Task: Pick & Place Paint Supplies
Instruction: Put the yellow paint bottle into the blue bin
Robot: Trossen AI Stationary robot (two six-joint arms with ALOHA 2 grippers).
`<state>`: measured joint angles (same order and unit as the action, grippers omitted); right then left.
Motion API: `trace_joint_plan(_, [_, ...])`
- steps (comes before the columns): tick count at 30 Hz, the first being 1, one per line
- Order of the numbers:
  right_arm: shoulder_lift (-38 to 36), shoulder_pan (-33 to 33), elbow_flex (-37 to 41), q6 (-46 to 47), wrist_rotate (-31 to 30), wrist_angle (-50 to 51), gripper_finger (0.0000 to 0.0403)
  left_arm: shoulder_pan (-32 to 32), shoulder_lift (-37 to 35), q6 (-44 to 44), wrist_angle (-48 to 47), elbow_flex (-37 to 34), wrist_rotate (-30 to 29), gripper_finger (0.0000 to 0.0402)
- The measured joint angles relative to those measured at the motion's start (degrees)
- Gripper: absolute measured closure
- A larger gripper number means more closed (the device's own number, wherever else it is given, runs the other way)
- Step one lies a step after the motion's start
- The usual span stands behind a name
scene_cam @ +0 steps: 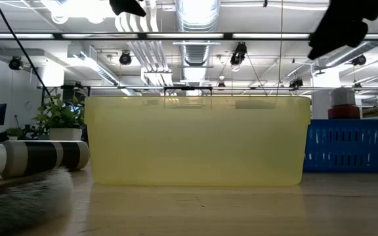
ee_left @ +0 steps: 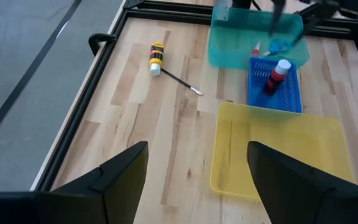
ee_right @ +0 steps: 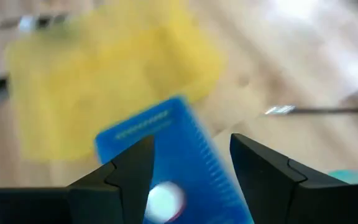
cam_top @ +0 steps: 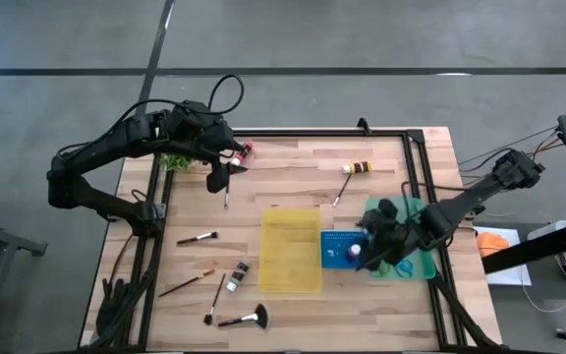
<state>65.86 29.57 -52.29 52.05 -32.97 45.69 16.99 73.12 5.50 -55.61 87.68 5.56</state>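
Observation:
My right gripper (cam_top: 371,252) (ee_right: 191,146) hovers open over the blue tray (cam_top: 337,244). A red paint bottle with a white cap (cam_top: 354,252) (ee_left: 277,73) stands in that tray, below the fingers. My left gripper (cam_top: 219,177) (ee_left: 197,149) waits open above the table's far left, with nothing between its fingers. A thin brush (cam_top: 226,195) and a small red bottle (cam_top: 247,149) lie on the wood close by. Scissors (ee_left: 279,45) lie in the green tray (cam_top: 416,211).
An empty yellow tray (cam_top: 291,249) sits mid-table. A yellow-and-black bottle (cam_top: 360,167) and a brush (cam_top: 342,189) lie far of it. Near left: several thin brushes (cam_top: 197,238), a black bottle (cam_top: 239,275), a fan brush (cam_top: 247,318). A plant (cam_top: 175,160) stands far left.

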Motion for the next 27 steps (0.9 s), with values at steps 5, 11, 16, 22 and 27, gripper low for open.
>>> trace_joint_plan(5, [-4.3, -8.2, 0.0, -12.8, 0.2, 2.7, 0.0194, 0.0, 0.0, 0.0, 0.5, 0.0, 0.0, 0.0117])
trace_joint_plan(11, [-6.1, -25.8, 0.0, -36.5, 13.1, 3.2, 0.0203, 0.0, 0.0, 0.0, 0.6, 0.0, 0.0, 0.0117])
trace_joint_plan(16, [-3.8, -39.6, 0.0, -55.2, 24.4, 3.0, 0.0231, 0.0, 0.0, 0.1, 0.6, 0.0, 0.0, 0.0117])
trace_joint_plan(22, [1.2, -50.5, -0.7, -66.7, 25.8, 1.2, 0.0259, 0.0, 0.0, 0.4, 0.5, 0.0, 0.0, 0.0117])
trace_joint_plan(27, [8.1, -55.3, -4.7, -71.3, 26.1, -0.1, 0.0260, 0.0, 0.0, 2.1, 0.5, 0.0, 0.0, 0.0117])
